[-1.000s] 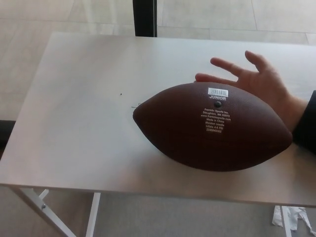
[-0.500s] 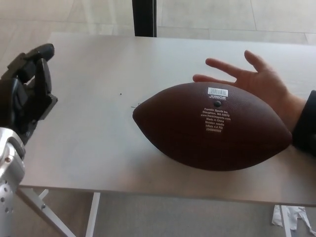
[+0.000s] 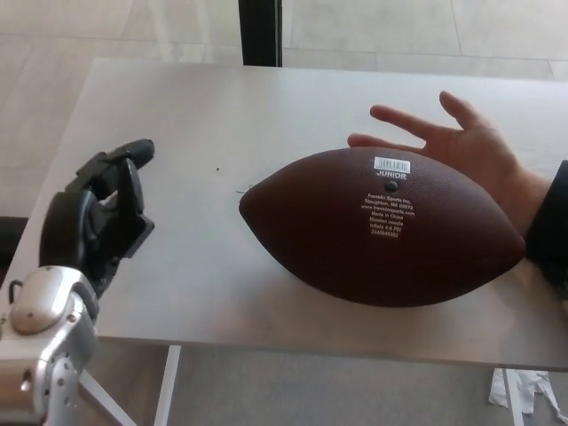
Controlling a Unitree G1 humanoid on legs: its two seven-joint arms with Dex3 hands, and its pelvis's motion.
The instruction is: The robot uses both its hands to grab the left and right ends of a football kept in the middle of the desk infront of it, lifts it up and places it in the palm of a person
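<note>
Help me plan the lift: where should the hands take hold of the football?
Grip the football at its two tapered ends, one hand from each side. It lies lengthwise across the desk, its left tip facing the open left hand; the right tip sits by the person's hand.

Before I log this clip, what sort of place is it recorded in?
Probably an indoor lab or office space: a plain grey desk on white metal legs, a pale tiled floor, and a dark upright post behind the desk. Nothing domestic shows.
</note>
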